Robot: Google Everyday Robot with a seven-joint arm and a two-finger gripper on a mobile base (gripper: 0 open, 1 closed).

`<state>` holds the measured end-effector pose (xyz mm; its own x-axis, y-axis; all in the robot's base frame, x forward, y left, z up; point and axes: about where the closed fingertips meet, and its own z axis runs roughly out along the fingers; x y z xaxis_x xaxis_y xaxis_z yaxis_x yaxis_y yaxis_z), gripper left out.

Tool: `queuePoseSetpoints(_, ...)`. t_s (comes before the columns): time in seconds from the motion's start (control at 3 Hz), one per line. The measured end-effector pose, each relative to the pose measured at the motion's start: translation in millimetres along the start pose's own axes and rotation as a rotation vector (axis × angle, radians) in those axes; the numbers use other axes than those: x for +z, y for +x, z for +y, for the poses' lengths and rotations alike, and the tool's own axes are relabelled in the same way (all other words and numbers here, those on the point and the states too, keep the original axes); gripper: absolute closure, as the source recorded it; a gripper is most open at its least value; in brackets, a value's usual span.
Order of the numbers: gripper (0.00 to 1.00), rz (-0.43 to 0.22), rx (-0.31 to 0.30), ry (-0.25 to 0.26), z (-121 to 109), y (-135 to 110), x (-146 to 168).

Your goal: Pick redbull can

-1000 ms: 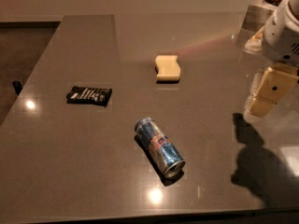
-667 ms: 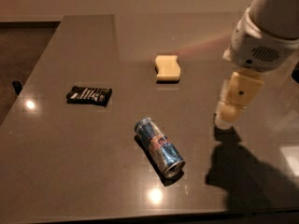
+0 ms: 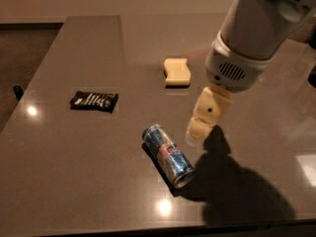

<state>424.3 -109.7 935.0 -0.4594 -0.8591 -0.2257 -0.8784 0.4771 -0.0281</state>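
Note:
The redbull can [image 3: 168,155] lies on its side on the grey table [image 3: 98,181], near the front middle, its silver end toward the front right. It is blue and silver with a red mark mid-body. My gripper [image 3: 196,131] hangs from the white arm [image 3: 252,33] that comes in from the upper right. Its cream fingers point down and left, just to the right of the can's far end and above the table. It holds nothing.
A black snack wrapper [image 3: 94,101] lies at the left. A pale cream block [image 3: 177,71] lies behind the can, mid-table. The table's front edge runs just below the can. The arm's shadow falls at the front right.
The arm has swung in from the right edge toward the middle, and the gripper has come leftward and down to just beside the can. The can, wrapper and block have not moved.

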Motion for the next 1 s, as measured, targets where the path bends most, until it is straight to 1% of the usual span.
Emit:
queuePoseSetpoints(0.33,0.00,-0.015,0.111,0.009,21,-16,18)
queuePoseSetpoints(0.67,0.00,-0.020,0.185,0.002,38,-26,40)
queuePoseSetpoints(1.0,0.00,-0.034,0.215,-0.038,53,-38,67)
